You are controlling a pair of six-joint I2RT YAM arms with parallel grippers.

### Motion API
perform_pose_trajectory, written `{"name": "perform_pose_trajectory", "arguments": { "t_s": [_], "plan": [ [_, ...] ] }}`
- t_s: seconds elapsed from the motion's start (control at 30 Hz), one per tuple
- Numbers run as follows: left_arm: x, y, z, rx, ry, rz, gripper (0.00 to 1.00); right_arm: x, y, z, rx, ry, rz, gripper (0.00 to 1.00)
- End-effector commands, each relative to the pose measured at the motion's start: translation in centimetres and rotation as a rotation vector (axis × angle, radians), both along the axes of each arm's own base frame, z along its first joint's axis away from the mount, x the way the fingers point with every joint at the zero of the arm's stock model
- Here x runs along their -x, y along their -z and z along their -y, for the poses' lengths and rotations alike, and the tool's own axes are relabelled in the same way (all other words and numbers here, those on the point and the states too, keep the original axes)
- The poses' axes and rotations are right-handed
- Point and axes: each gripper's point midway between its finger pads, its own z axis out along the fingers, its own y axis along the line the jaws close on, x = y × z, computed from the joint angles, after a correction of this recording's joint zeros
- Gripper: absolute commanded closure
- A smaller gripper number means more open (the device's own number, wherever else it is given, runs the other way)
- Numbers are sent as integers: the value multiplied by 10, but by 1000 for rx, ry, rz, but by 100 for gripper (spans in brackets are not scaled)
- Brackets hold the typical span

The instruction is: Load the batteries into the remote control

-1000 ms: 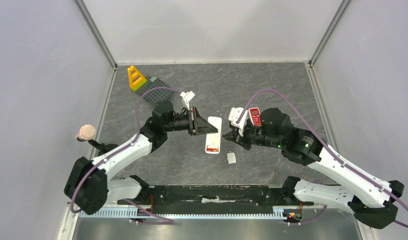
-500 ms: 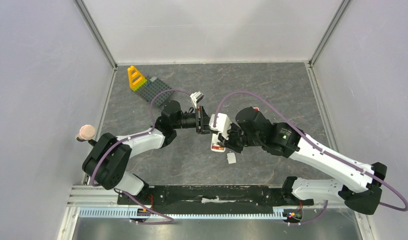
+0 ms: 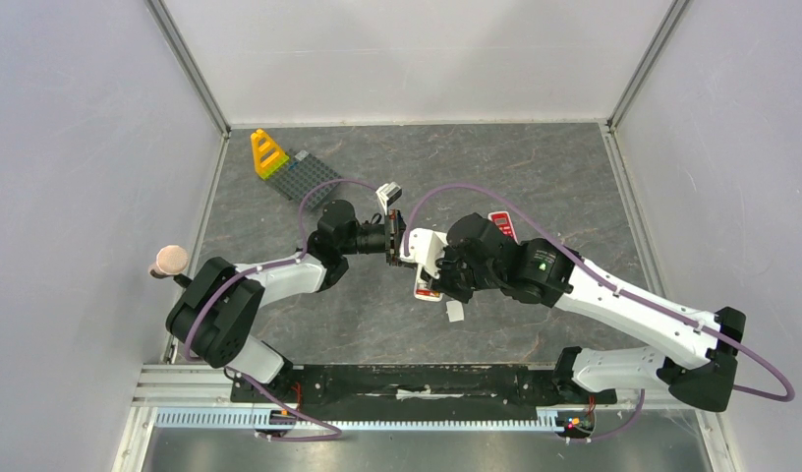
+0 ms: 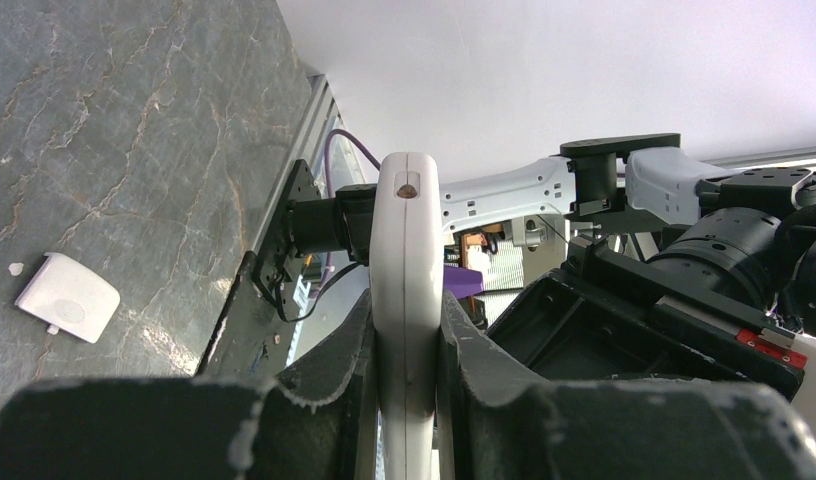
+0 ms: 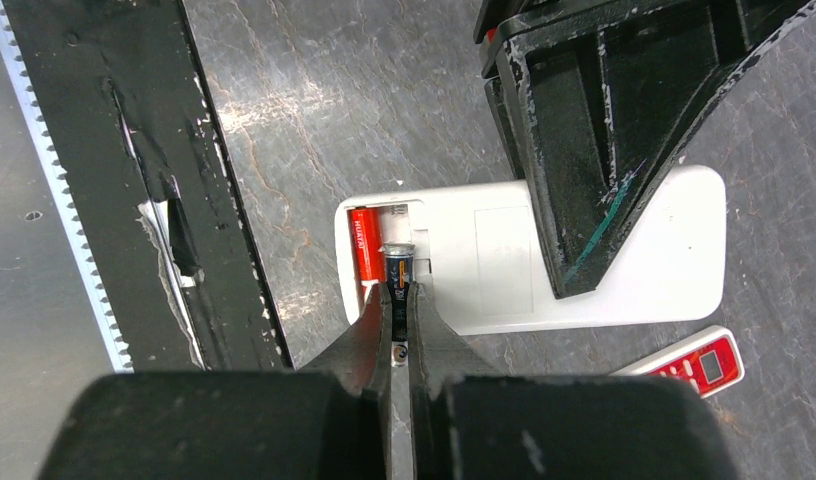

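Note:
The white remote control (image 5: 584,270) lies back up with its battery bay open at one end. A red-orange battery (image 5: 363,248) sits in the bay's outer slot. My right gripper (image 5: 397,300) is shut on a dark blue battery (image 5: 397,272), whose tip is over the empty slot beside the red one. My left gripper (image 4: 407,305) is shut on the remote's long edge (image 4: 407,230), and its black finger (image 5: 584,150) covers the remote's middle. From above, both grippers meet at the remote (image 3: 423,254).
The loose white battery cover (image 3: 455,311) lies just in front of the remote. A small red remote (image 3: 501,225) lies behind the right arm. A grey baseplate (image 3: 304,177) and a yellow block (image 3: 267,153) stand at the back left.
The right arm has come down to the white remote's open end, carrying the battery. The left gripper has shifted slightly back and right with the remote.

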Motion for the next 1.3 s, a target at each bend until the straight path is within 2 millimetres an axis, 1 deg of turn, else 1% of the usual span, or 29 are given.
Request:
{"name": "perform_pose_trajectory", "arguments": {
  "t_s": [0.0,0.13,0.23,0.47,0.5,0.6,0.67,0.8,0.93,1.03,1.13,1.2,1.27],
  "plan": [
    [3,-5,-1,22,23,-10,98,-4,-20,-8,-39,-7,42,97],
    [2,-3,-1,20,19,-18,98,-5,-15,-8,-24,-3,36,92],
    [3,-3,-1,19,20,-21,98,-5,-13,-9,-27,3,32,90],
    [2,0,-1,15,20,-33,98,-6,-21,-13,-60,21,29,70],
    [2,1,0,15,19,-34,98,-5,-22,-13,-67,22,27,68],
    [2,1,0,16,20,-37,98,-5,-31,-14,-98,29,30,64],
    [1,2,0,17,18,-40,98,-8,-41,-14,-130,62,43,62],
    [1,0,0,25,13,-44,98,-15,-75,-9,-258,150,84,49],
    [0,-7,-1,58,-2,-53,98,-28,-105,8,-424,347,99,28],
    [0,-16,-2,92,-17,-63,98,-34,-115,25,-551,502,73,16],
    [-1,-29,-4,141,-37,-72,98,-39,-115,39,-700,690,-17,11],
    [-1,-39,-6,168,-50,-74,98,-41,-112,47,-792,795,-89,11],
    [-2,-49,-7,191,-64,-70,98,-44,-105,54,-864,904,-154,15]
  ]
}}
